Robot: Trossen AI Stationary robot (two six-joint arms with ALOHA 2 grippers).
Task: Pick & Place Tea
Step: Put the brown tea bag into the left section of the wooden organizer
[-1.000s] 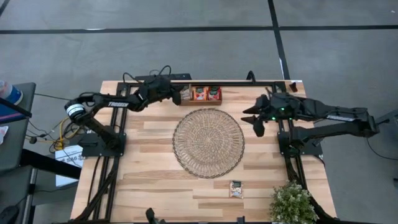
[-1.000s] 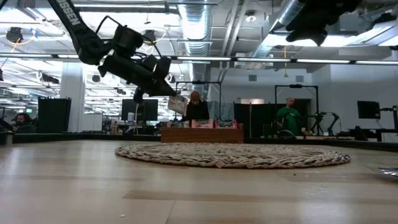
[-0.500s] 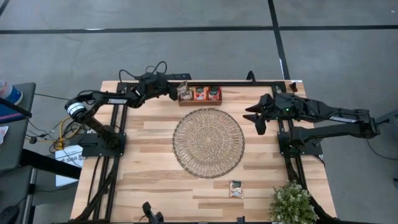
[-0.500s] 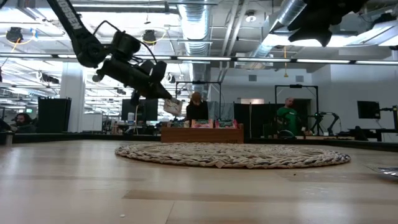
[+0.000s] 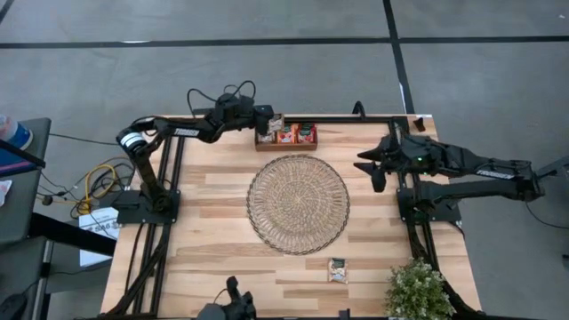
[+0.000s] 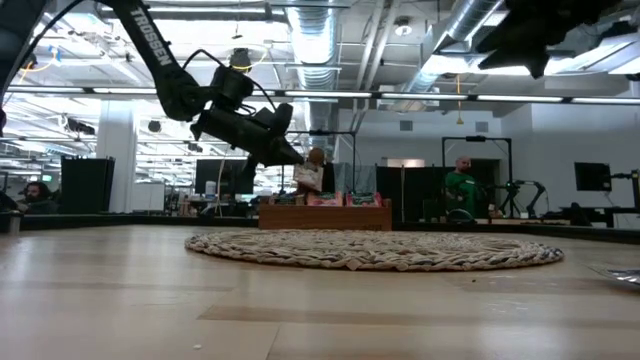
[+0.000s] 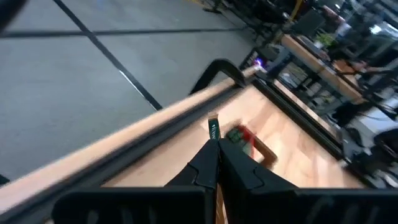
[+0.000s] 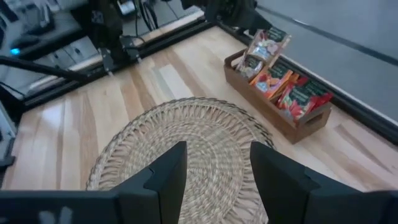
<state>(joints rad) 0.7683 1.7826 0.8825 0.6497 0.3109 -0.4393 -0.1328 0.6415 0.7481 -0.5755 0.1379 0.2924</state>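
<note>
The left gripper (image 5: 269,122) holds a pale tea sachet (image 8: 266,45) in closed jaws above the wooden tray (image 5: 286,143) at the surface's far edge; the right gripper (image 5: 372,167) hovers near the right edge, jaws open and empty.

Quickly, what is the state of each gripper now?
Left gripper: shut on a pale tea sachet, above the wooden tray.
Right gripper: open, holding nothing.

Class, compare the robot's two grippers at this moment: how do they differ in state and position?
The left gripper is shut on a pale tea sachet, while the right gripper is open and holds nothing. The left gripper hangs over the wooden tray at the table's far edge; the right gripper waits beside the woven mat. Both are raised above the table.
</note>
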